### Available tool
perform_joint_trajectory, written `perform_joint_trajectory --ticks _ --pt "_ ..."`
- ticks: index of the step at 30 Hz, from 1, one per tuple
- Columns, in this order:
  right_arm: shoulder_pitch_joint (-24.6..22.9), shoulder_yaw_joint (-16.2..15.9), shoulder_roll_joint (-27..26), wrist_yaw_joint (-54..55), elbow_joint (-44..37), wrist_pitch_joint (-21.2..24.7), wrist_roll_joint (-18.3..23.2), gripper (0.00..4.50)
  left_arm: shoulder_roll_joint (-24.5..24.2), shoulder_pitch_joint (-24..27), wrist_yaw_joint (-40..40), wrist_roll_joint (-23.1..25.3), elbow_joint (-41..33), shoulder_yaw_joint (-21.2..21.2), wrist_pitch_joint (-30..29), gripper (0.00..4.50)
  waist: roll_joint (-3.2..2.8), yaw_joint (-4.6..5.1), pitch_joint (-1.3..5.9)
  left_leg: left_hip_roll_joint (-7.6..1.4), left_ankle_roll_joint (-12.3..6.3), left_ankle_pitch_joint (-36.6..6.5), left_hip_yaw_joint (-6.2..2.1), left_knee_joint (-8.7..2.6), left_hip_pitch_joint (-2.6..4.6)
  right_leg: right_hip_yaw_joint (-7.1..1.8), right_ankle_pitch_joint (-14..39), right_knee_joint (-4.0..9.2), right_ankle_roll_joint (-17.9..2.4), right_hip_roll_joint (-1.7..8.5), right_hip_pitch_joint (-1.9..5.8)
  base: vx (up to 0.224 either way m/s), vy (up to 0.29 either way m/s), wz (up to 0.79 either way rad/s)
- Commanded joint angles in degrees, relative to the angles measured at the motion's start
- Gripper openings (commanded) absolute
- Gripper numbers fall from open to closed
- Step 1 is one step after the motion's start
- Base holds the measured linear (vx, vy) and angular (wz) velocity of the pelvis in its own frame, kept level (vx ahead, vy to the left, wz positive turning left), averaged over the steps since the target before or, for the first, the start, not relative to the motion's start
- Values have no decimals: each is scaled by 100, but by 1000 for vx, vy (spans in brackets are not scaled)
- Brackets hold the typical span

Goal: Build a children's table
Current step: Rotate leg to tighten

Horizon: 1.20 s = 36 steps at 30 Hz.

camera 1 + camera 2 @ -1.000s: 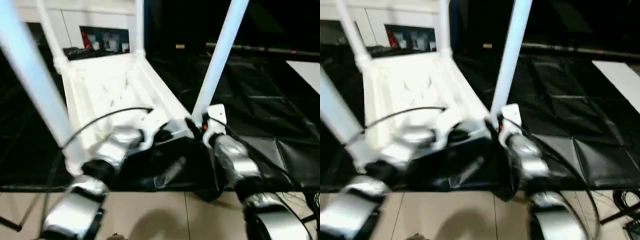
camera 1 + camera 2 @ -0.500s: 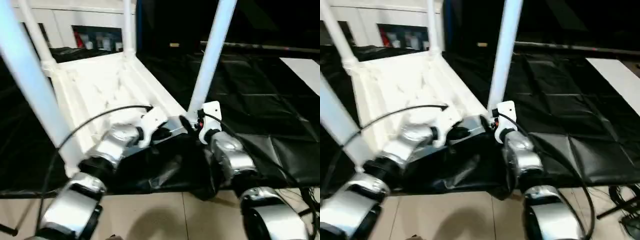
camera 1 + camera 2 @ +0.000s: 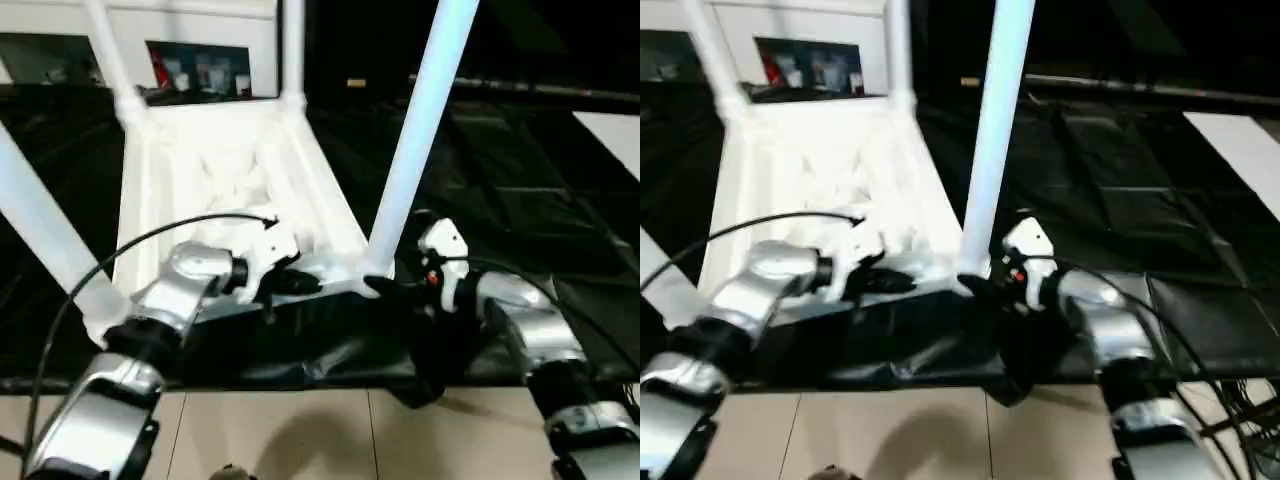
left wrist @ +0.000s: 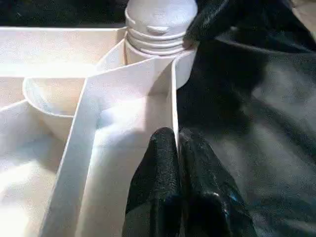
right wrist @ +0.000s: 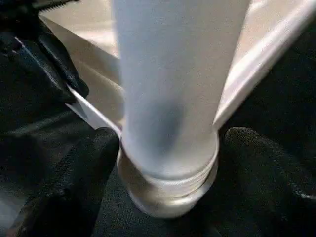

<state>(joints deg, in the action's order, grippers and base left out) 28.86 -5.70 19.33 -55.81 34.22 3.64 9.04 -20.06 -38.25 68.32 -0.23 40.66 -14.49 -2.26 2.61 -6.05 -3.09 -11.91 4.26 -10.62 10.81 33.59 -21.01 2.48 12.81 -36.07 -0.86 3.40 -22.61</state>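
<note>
White tabletop wall pinched by left gripper; right gripper spread around leg.

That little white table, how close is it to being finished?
The table top lies upside down with four legs standing in its corner sockets. The left hand pinches the near rim, shut on it; the right hand straddles the base of the near right leg, open. Left: probably seating that leg, then flipping the table.
</note>
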Motion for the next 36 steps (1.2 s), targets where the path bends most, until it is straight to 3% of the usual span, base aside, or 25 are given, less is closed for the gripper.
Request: perform_joint_trajectory --ticks 1,8,12,20,22,23,25,27,28,29,31,36 --pt "-29 -87 41 -155 -104 56 41 368 62 111 198 0 -120 -184 -76 0 -22 -18 359 -198 -401 -556 -31 -340 87 -240 -415 329 -1533 449 289 0 0 0" --pt "-78 -214 25 -406 -243 258 31 311 18 162 245 30 -206 -200 -151 0 17 -54 377 -174 -372 -367 -29 -328 71 -243 -607 298 -1454 443 309 0 0 0" --pt "-84 -237 40 -424 -229 253 20 280 -5 170 256 30 -215 -197 -166 0 9 -59 378 -172 -384 -368 -27 -323 73 -242 -602 299 -1443 444 304 0 0 0" --pt "-125 -237 26 -383 -167 262 -36 268 -21 194 254 68 -245 -212 -250 0 2 -58 390 -169 -388 -313 -29 -313 72 -240 -665 284 -1456 442 314 0 0 0" --pt "-137 -215 -5 -291 -111 271 -49 267 7 182 122 115 -205 -207 -259 0 8 -58 390 -165 -393 -305 -27 -309 72 -240 -711 282 -1468 440 315 0 0 0" --pt "-145 -89 -117 50 42 264 -52 267 132 97 -387 242 1 -146 -226 0 -2 -49 388 -165 -389 -332 -26 -309 73 -244 -695 290 -1476 439 307 0 0 0" --pt "-118 84 -278 563 261 198 -71 267 285 0 -868 319 207 -65 -269 0 -7 -41 360 -165 -274 -607 -30 -337 105 -247 -259 354 -1461 462 282 0 0 0" --pt "-21 440 -782 1986 739 147 -127 267 601 -119 -1594 492 440 -68 -397 0 -26 -16 334 -181 -86 -879 -40 -375 121 -256 345 420 -1388 490 258 0 0 0" --pt "-21 440 -782 1986 739 147 -127 267 601 -119 -1594 492 440 -68 -397 0 -32 6 305 -178 64 -1129 -66 -415 129 -243 880 467 -1278 495 252 0 0 0" --pt "31 502 -1139 2901 981 141 -270 267 892 -201 -2038 532 567 -50 -567 0 -37 37 271 -172 175 -1438 -68 -445 166 -251 1441 530 -1129 488 213 0 0 0" --pt "76 493 -1362 3359 1109 137 -353 267 1090 -259 -2324 549 650 -36 -701 0 -35 72 268 -166 285 -1703 -98 -466 189 -266 2023 589 -953 509 206 0 0 0" --pt "353 378 -1761 3968 1437 31 -565 266 1479 -401 -2865 600 872 -38 -783 0 -40 97 294 -160 227 -1652 -100 -462 178 -279 1760 587 -893 486 195 0 0 0"
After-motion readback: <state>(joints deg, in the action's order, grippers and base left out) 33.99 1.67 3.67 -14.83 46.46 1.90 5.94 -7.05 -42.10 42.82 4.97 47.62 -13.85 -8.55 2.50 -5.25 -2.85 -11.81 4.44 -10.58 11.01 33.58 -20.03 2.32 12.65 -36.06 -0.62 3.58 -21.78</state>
